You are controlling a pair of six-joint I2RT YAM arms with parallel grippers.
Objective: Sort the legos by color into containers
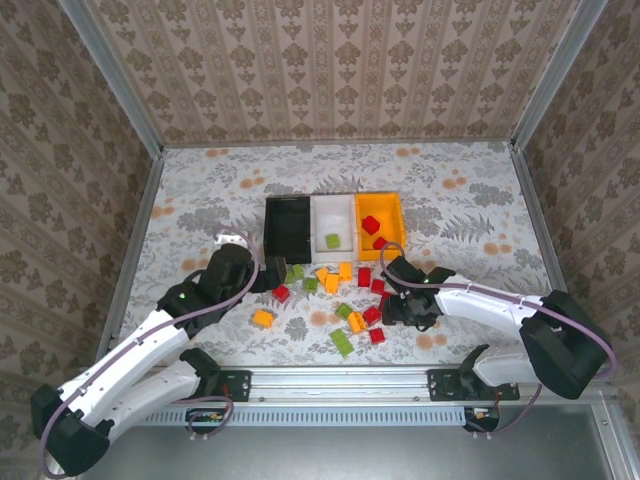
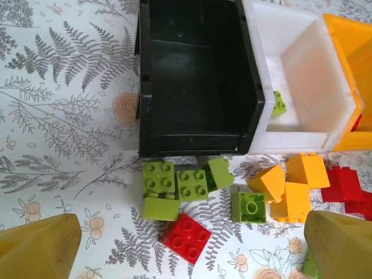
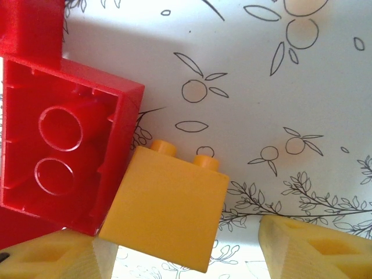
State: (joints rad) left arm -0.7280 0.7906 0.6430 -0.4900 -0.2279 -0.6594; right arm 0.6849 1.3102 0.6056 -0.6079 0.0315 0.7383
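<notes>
Left tool (image 2: 192, 214); white bin (image 2: 302, 64), green lego (image 2: 278, 104)

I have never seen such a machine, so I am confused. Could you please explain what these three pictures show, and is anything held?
Two robot arms sort toy blocks. The top picture looks down from above; the other two come from a camera on each wrist. Loose red, green and yellow legos lie before a black bin, a white bin and an orange bin. The left gripper hangs open above some. The right gripper stands open around a yellow lego; nothing is held.
</notes>
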